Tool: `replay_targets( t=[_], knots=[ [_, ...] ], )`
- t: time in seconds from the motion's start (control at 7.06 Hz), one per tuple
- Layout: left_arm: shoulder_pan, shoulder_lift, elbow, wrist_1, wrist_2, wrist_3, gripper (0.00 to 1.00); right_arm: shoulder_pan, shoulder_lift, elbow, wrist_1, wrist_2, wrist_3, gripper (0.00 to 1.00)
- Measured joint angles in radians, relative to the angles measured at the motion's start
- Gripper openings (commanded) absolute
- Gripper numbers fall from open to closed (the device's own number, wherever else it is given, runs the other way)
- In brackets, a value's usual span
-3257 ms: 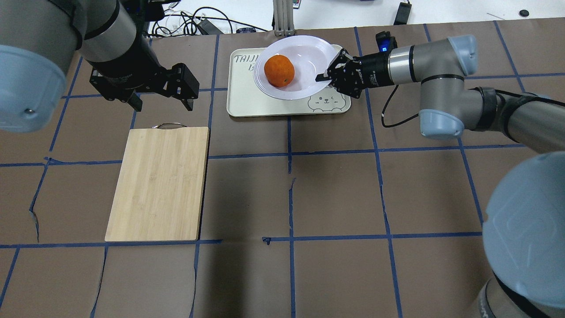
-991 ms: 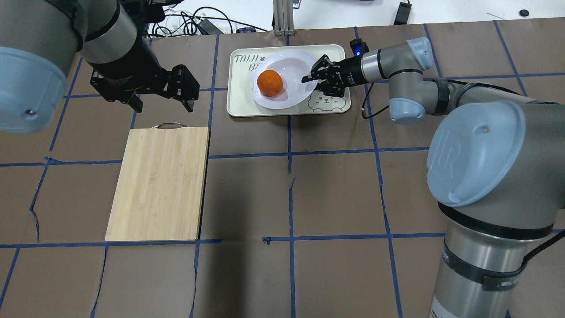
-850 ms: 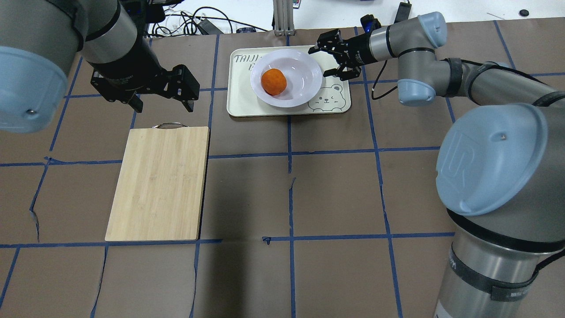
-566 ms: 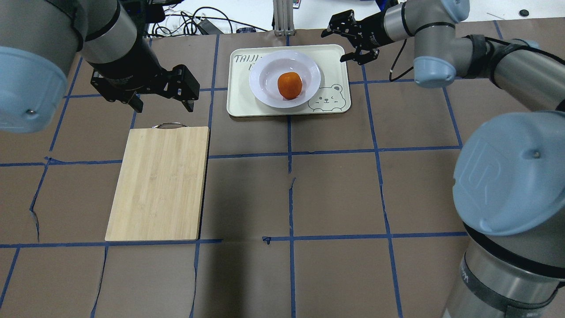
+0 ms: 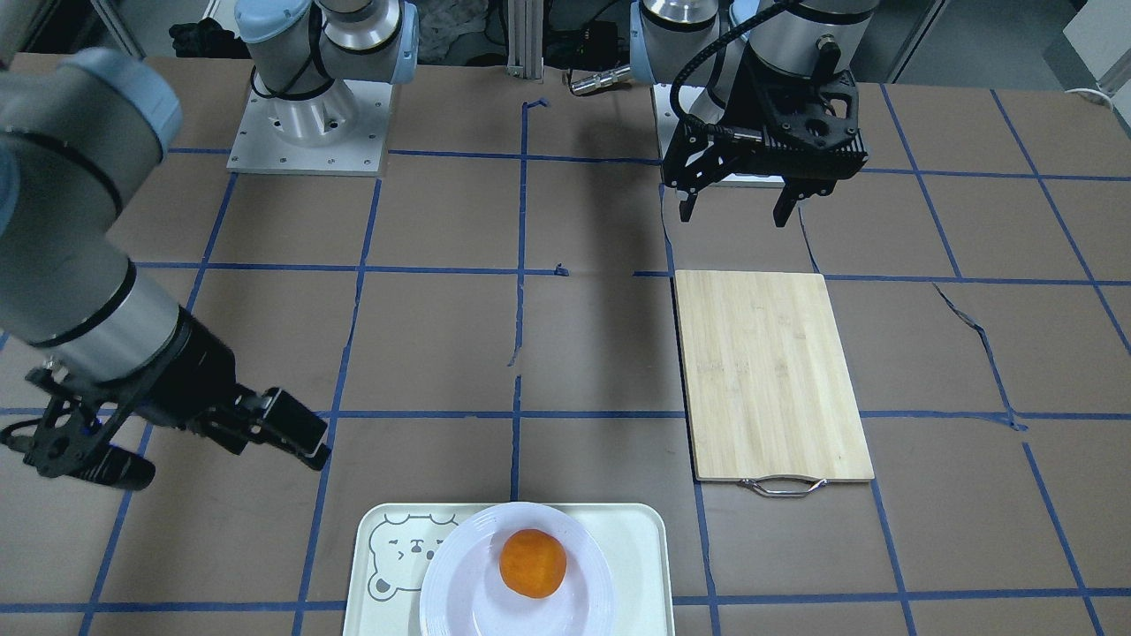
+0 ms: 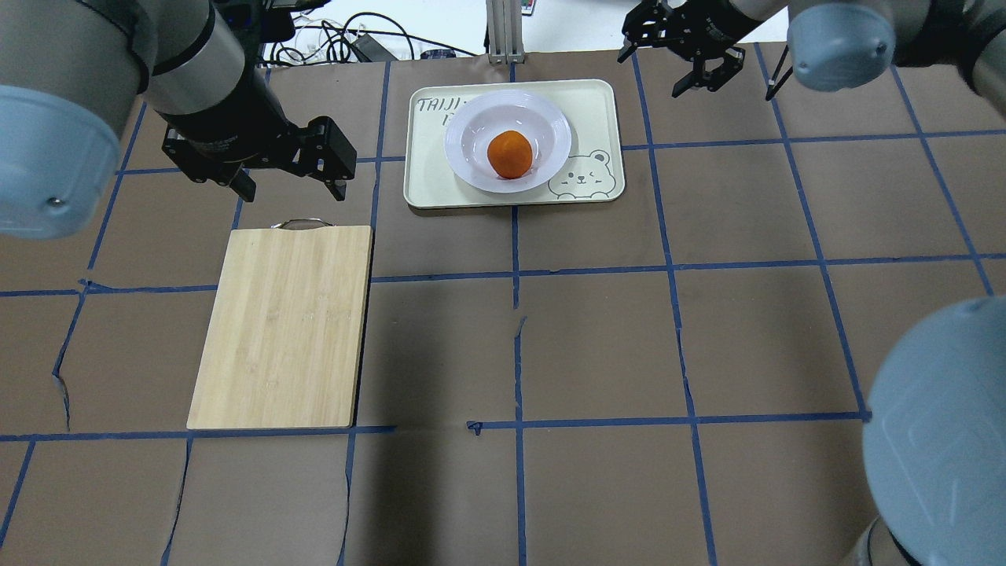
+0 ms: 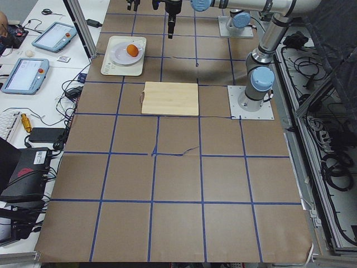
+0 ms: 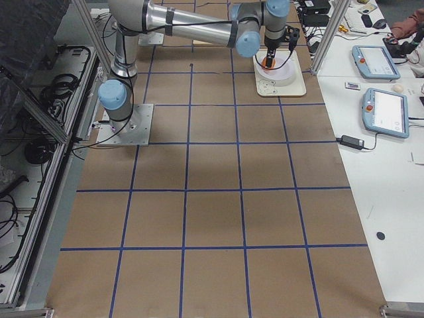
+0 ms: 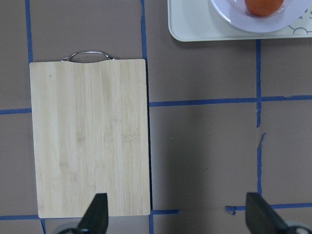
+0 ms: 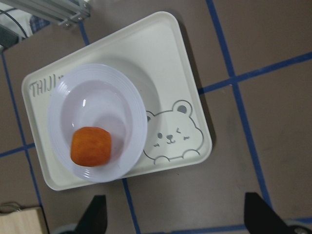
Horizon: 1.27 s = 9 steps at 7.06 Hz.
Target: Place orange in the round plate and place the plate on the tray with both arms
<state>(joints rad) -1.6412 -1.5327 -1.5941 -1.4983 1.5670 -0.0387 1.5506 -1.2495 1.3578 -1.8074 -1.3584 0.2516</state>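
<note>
Cutting board (image 9: 89,139): flat, metal handle (image 9: 87,54) at its top edge.
Tray (image 9: 195,24): above and right of the board, apart from it.
Round plate (image 9: 234,17): on the tray, holding the orange (image 9: 263,6).
Left gripper (image 9: 178,217): fingers spread wide, one finger (image 9: 96,214) over the board's lower edge.

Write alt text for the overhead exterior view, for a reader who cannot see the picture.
An orange sits in a white round plate on a cream tray at the view's top centre. The right gripper hangs open off the tray's far right corner, holding nothing; the left gripper hovers open left of the tray, beyond a bamboo cutting board.
</note>
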Motion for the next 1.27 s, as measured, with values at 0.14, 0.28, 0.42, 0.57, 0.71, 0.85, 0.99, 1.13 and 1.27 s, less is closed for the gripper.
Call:
replay_targets(
  t=[0.14,0.28,0.42,0.57,0.71,0.85,0.99,1.13,1.27],
  knots=[
    [0.002,-0.018,0.008,0.005,-0.004,0.002,1.0,0.05,-0.063,-0.001,0.107,-0.096,-0.001,1.0],
    [0.005,-0.056,0.012,0.049,-0.016,0.004,1.0,0.078,-0.119,0.001,0.194,-0.146,-0.003,1.0],
    [0.006,-0.114,0.017,0.134,-0.029,0.005,1.0,0.088,-0.163,0.003,0.27,-0.166,-0.01,0.93],
    [0.003,-0.189,0.031,0.219,-0.037,0.005,1.0,0.09,-0.191,0.005,0.319,-0.175,-0.034,1.0],
    [-0.007,-0.267,0.062,0.271,-0.042,0.005,1.0,0.09,-0.203,0.008,0.322,-0.186,-0.07,1.0],
    [-0.021,-0.352,0.117,0.294,-0.045,0.005,1.0,0.089,-0.208,0.017,0.295,-0.198,-0.096,1.0],
    [-0.037,-0.437,0.185,0.306,-0.045,0.004,1.0,0.089,-0.211,0.032,0.262,-0.202,-0.125,1.0],
    [-0.059,-0.526,0.25,0.332,-0.045,0.0,1.0,0.088,-0.212,0.05,0.219,-0.205,-0.155,1.0],
    [-0.083,-0.612,0.3,0.39,-0.046,-0.005,1.0,0.087,-0.218,0.067,0.188,-0.207,-0.178,1.0]
  ],
)
